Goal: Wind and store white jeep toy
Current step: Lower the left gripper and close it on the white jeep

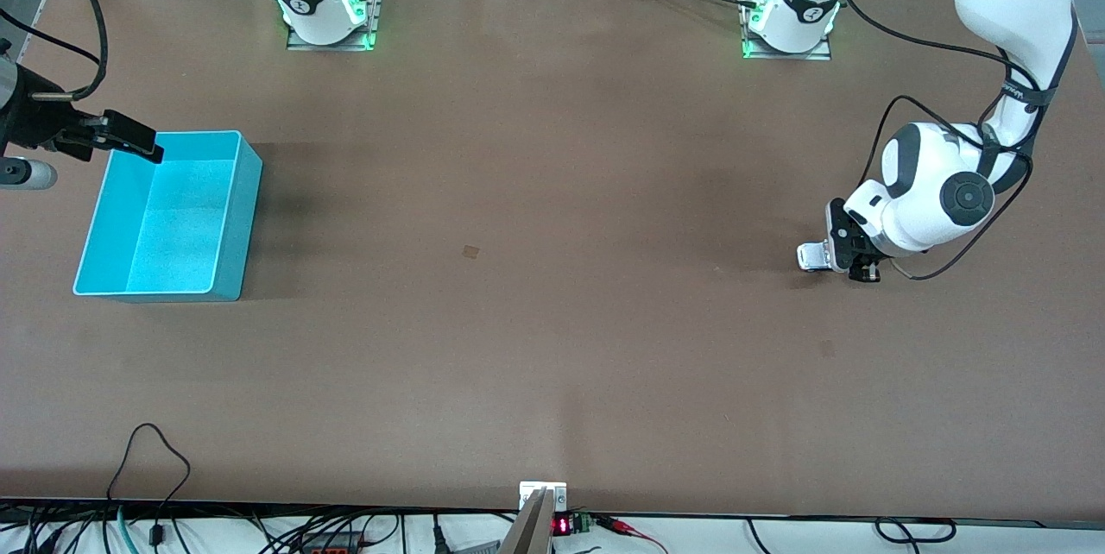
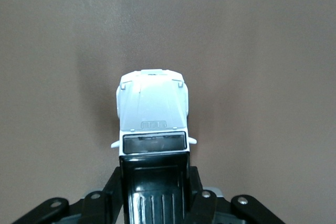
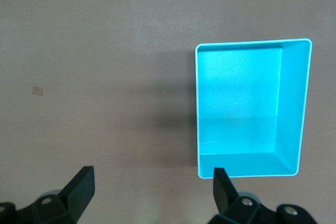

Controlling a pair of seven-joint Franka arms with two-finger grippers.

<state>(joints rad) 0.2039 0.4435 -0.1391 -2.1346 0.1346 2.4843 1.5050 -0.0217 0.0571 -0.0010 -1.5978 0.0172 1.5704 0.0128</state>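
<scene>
A bare brown table (image 1: 535,295) carries the turquoise bin (image 1: 226,226) toward the right arm's end. The right gripper (image 3: 152,182) hangs wide open above it. Toward the left arm's end, the left gripper (image 2: 156,195) clamps the white jeep toy (image 2: 153,109) down at the tabletop.

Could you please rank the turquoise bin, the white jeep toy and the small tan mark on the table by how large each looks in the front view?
1. turquoise bin, by far the largest.
2. white jeep toy, partly hidden by the left gripper closed on it.
3. small tan mark, the smallest.
</scene>
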